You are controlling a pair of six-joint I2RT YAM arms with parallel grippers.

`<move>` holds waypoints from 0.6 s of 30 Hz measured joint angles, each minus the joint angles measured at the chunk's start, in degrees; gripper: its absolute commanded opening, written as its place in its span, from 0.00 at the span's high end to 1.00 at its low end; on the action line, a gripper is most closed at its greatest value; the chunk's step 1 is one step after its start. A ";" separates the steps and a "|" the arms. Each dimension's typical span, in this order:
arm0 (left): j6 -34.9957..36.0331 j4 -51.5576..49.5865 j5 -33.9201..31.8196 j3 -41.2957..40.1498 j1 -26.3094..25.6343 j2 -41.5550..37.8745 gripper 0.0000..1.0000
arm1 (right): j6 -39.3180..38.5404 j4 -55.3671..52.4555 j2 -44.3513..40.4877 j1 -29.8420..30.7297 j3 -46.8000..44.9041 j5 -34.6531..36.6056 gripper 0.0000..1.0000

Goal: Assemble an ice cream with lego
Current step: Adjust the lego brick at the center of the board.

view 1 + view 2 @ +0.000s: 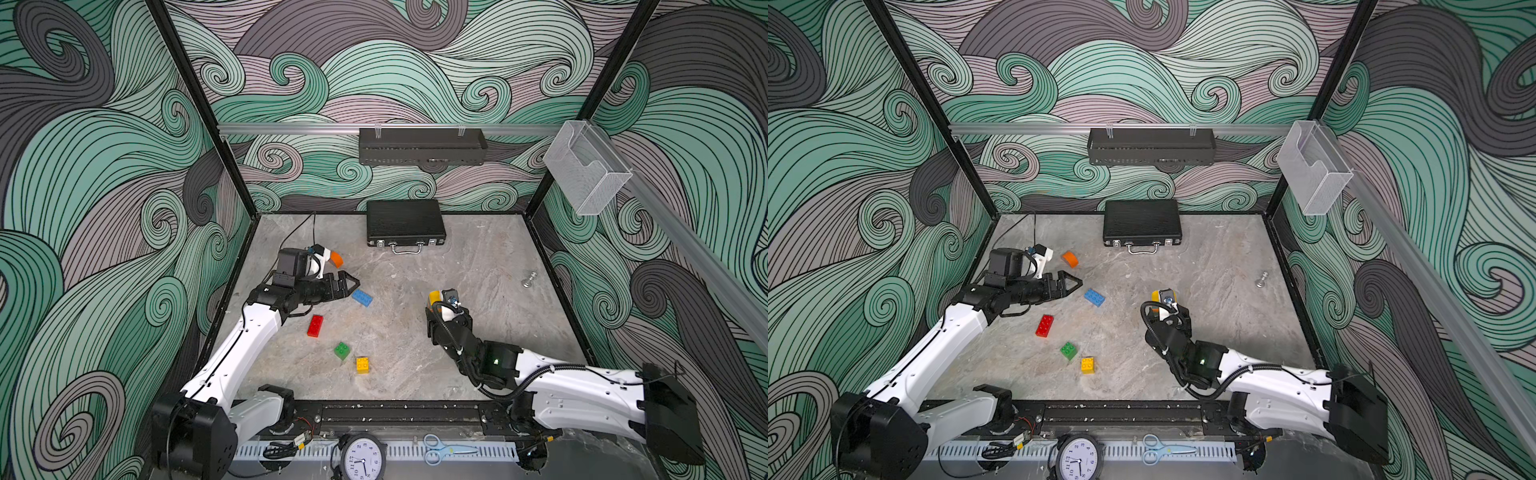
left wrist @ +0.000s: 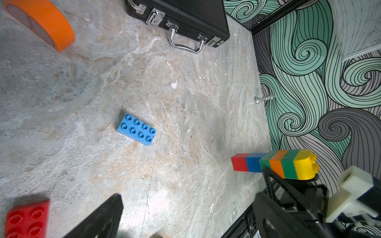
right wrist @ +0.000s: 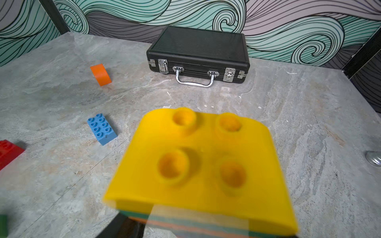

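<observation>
here, lego stack (image 2: 275,162) is held (yellow-topped).

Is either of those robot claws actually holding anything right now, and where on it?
Left gripper: open, empty. Right gripper: its jaws hold the upper layers of the brick tower, below the yellow cap.

In a top view the left arm (image 1: 232,353) at eight o'clock and the right arm (image 1: 582,390) at four o'clock wear smooth white shells with small dark screws (image 1: 606,384), between blocky black joint housings. Thin black cables (image 1: 540,371) run along them, and a green light (image 1: 496,360) glows on the right arm's black joint. The left gripper (image 1: 351,282) has black triangular open-frame fingers under a white camera mount (image 1: 320,254).
</observation>
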 measured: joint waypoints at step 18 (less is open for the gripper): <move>-0.02 0.00 0.00 0.00 0.00 0.11 0.01 | 5.29 -38.25 7.26 -17.22 17.49 -32.76 0.88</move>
